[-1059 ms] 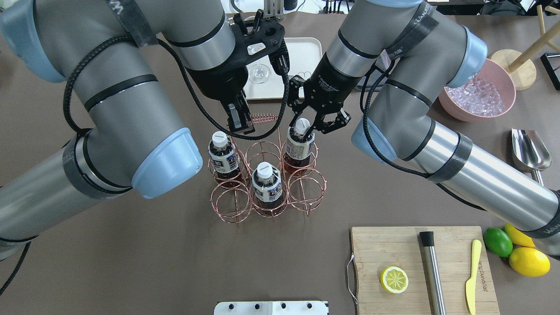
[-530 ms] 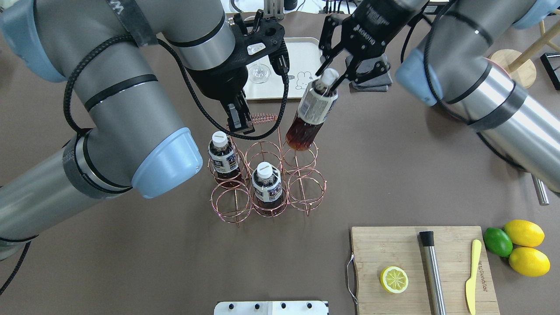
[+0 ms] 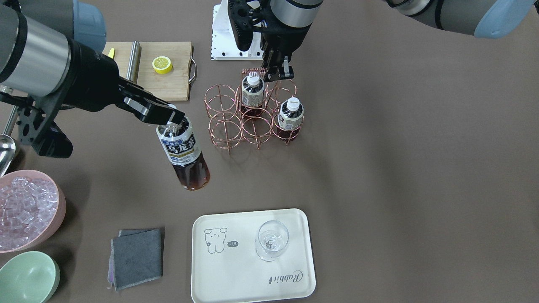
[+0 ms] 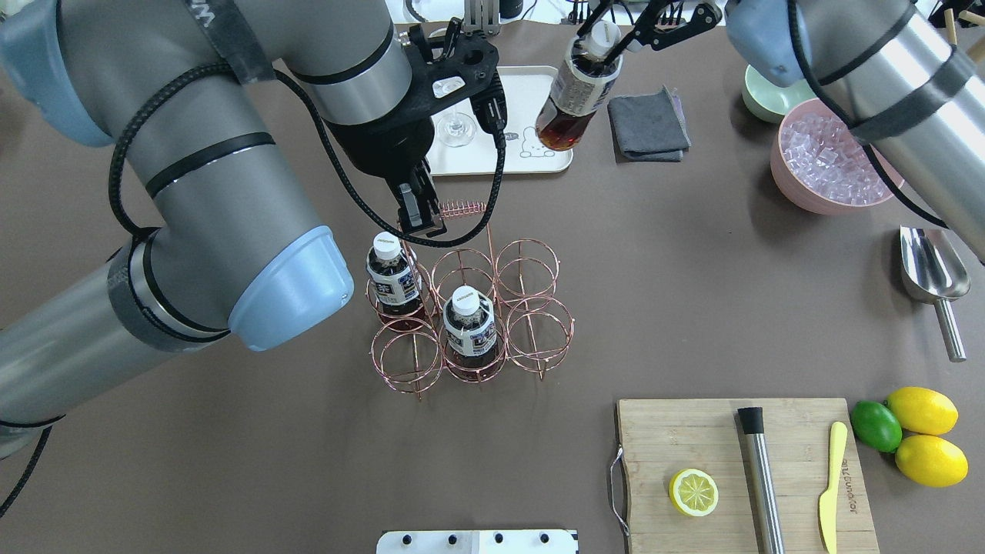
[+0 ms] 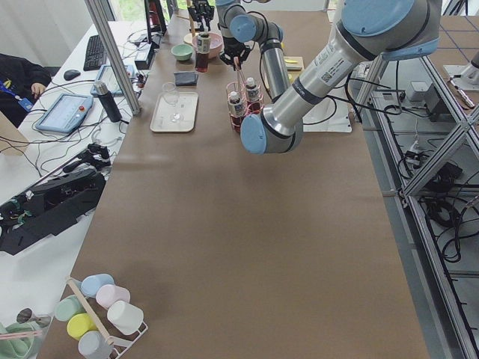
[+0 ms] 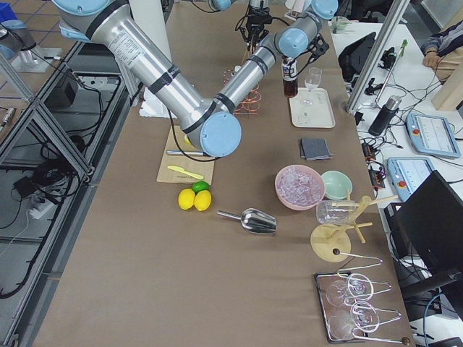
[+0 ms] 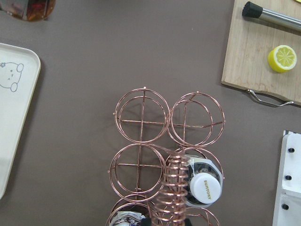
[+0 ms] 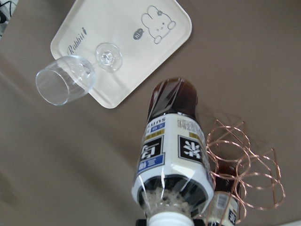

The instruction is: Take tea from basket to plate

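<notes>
My right gripper is shut on the neck of a tea bottle and holds it tilted in the air. In the front view the bottle hangs between the basket and the cream tray. The right wrist view shows the bottle with the tray beyond it. Two more tea bottles stand in the copper basket. My left gripper is shut on the basket's coiled handle.
A wine glass stands on the tray's left half as the robot sees it. A grey cloth, a green bowl and a pink bowl of ice lie to the tray's right. A cutting board is front right.
My right gripper has lifted the tea bottle out of the basket's back right cell and carried it up and away toward the tray. My left gripper has stayed on the handle.
</notes>
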Controlling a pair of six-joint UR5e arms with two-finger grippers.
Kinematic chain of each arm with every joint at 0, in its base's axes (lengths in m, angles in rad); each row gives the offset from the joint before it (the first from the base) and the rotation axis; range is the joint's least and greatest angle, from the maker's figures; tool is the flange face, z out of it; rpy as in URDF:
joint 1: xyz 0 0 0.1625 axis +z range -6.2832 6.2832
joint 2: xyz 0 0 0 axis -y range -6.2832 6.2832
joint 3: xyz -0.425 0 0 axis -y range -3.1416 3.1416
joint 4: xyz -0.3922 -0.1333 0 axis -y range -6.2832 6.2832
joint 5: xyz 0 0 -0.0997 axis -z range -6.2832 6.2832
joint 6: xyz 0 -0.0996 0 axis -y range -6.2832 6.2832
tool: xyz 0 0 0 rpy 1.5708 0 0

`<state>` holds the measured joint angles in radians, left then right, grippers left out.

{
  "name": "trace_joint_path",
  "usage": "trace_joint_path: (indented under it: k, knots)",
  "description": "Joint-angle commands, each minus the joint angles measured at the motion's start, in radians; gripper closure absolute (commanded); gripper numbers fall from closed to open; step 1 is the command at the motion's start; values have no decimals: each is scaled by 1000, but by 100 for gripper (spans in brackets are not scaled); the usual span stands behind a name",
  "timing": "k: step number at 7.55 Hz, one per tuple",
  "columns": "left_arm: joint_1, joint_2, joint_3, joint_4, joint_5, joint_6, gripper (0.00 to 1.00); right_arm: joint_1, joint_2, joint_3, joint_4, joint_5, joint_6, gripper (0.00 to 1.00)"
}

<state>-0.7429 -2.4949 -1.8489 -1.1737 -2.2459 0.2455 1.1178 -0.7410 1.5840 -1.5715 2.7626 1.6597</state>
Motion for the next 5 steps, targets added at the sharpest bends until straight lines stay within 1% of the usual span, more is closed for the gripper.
trace_joint_path:
  k: [1, 2, 3, 4, 5]
  knots:
    - [-18, 37, -50, 3, 0, 3, 100, -50, 182, -316, -1, -116, -252, 100]
    - [-47, 60, -79, 5, -3, 3, 100, -68, 198, -361, -1, -162, -326, 100]
    - [-80, 108, -125, 5, -8, 6, 100, -75, 198, -395, 1, -173, -378, 100]
    - [-132, 140, -150, 8, -9, 9, 100, -75, 227, -448, 1, -187, -459, 100]
    - [-197, 154, -153, 12, -29, 15, 100, -73, 254, -516, -1, -198, -551, 100]
